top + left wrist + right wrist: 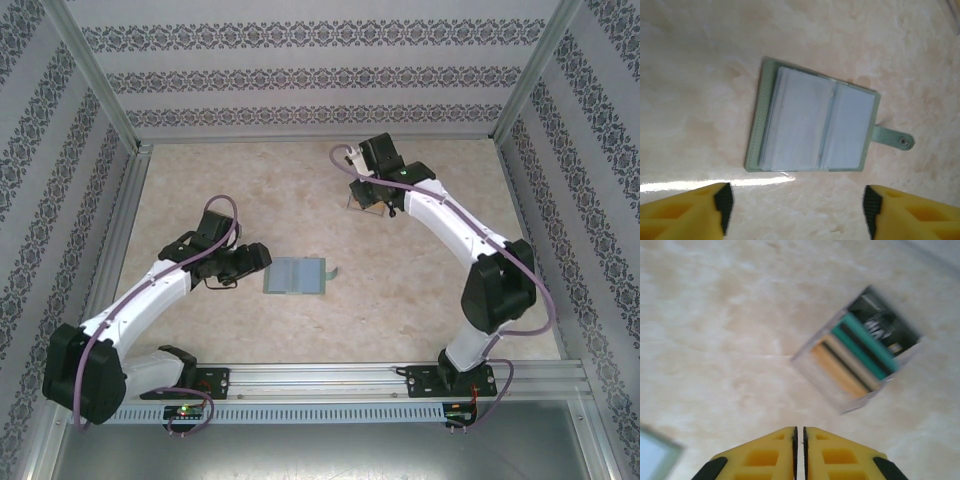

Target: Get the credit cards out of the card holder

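Left wrist view: the left gripper (796, 210) stands wide, and ahead of its yellow, black-tipped fingers (685, 215) the card holder (812, 122) lies untouched, open and flat on the beige marbled table (700, 75). It has a dull-green cover, pale blue-grey pockets and a snap strap (895, 137). Farther right, the right gripper (799, 432), pinched together on nothing, hovers near the blurred, staggered credit cards (862, 352): black, teal, tan.
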Controlling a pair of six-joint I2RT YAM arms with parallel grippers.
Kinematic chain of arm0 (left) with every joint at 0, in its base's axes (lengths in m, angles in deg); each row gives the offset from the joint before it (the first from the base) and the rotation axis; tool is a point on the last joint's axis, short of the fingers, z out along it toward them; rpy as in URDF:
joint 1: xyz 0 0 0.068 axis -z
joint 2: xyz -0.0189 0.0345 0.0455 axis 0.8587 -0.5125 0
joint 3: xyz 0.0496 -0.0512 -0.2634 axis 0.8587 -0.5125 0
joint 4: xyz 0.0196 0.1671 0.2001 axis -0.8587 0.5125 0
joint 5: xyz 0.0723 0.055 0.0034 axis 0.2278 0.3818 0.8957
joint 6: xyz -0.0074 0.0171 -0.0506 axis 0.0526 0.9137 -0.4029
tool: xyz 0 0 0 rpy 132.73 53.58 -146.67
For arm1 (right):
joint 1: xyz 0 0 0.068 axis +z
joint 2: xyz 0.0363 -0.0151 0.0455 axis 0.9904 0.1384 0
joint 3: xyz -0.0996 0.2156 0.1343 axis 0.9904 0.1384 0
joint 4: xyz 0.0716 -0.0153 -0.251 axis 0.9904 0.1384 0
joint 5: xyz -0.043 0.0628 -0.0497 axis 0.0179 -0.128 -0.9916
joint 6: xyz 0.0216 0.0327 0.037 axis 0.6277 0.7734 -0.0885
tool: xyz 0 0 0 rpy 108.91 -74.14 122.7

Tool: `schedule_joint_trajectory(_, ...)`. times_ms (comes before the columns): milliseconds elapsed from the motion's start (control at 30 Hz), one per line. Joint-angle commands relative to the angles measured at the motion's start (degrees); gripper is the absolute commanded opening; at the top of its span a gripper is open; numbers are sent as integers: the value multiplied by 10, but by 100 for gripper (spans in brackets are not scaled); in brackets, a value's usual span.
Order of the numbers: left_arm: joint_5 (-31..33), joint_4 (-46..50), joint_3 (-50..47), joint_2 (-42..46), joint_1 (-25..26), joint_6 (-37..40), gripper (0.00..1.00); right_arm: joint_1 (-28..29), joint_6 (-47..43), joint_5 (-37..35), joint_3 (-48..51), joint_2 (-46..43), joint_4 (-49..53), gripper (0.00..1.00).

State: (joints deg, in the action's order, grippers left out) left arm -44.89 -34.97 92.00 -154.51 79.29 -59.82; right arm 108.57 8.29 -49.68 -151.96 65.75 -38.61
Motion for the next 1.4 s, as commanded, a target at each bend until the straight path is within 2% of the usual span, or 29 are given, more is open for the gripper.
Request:
schedule_joint_trajectory(0,-33,-41,-10,-25,-7,-4,61,38,127,107,62,-16,9,14)
schedule_joint_trajectory(100,-42,-53,-10,-54,-6,-1,51,78,176,119,116,-33,-10,12)
schedule_joint_trajectory(200,-52,-64,-10,-78,-5,2,48,113,225,127,168,-41,-41,13)
schedule_joint_trajectory(233,-57,-69,-10,-88,-4,5,43,122,242,138,184,-39,-54,14)
schedule_joint_trajectory(367,-66,-82,-8,-117,0,9,37,144,295,153,234,-19,-100,16)
schedule_joint_trajectory(533,-67,-96,-8,-141,7,12,37,152,334,177,247,24,-137,16)
schedule_joint_trajectory(1367,-74,-140,-27,-203,9,20,37,173,338,165,227,114,-146,17)
